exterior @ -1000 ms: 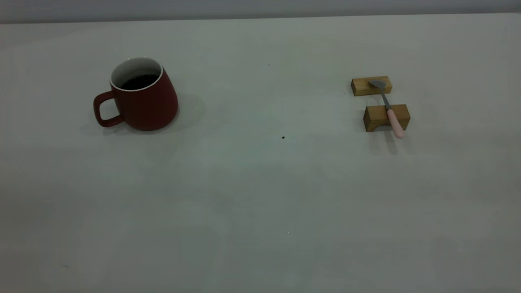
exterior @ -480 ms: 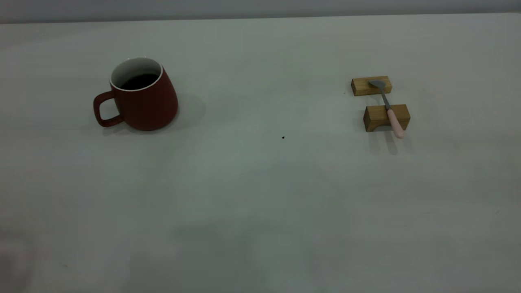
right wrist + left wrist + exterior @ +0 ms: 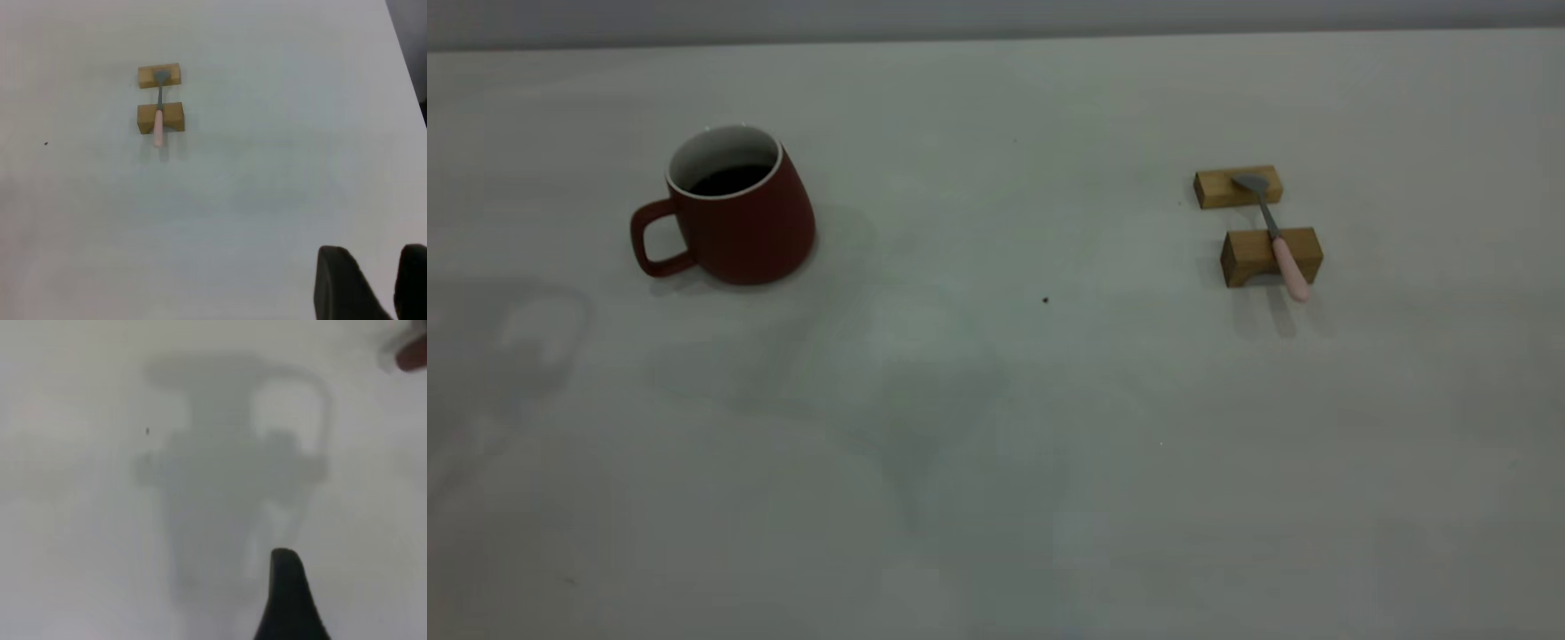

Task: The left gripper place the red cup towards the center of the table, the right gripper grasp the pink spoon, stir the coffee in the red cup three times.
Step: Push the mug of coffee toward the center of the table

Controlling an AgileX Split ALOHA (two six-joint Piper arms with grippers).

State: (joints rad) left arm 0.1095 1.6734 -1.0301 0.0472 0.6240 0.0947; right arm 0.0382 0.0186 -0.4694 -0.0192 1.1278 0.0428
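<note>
The red cup (image 3: 751, 231) stands upright at the table's (image 3: 996, 427) far left, handle pointing left, with dark coffee (image 3: 729, 180) inside. A red edge of the cup (image 3: 413, 353) shows far off in the left wrist view. The left gripper (image 3: 360, 600) hovers over bare table, open: one dark finger (image 3: 285, 593) shows, with nothing beside it up to the picture's edge. The pink spoon (image 3: 1280, 244) lies across two wooden blocks at the far right, handle toward the near side. The right gripper (image 3: 377, 267) is open and well away from the pink spoon (image 3: 159, 120). Neither arm appears in the exterior view.
Two tan wooden blocks (image 3: 1238, 188) (image 3: 1258, 256) carry the spoon. A tiny dark speck (image 3: 1046, 300) marks the table's middle. An arm's shadow (image 3: 507, 347) falls on the left side. The table's right edge (image 3: 407, 67) shows in the right wrist view.
A grey shadow of an arm has spread over the table's left and middle in the exterior view. Cup, spoon and blocks have not moved.
</note>
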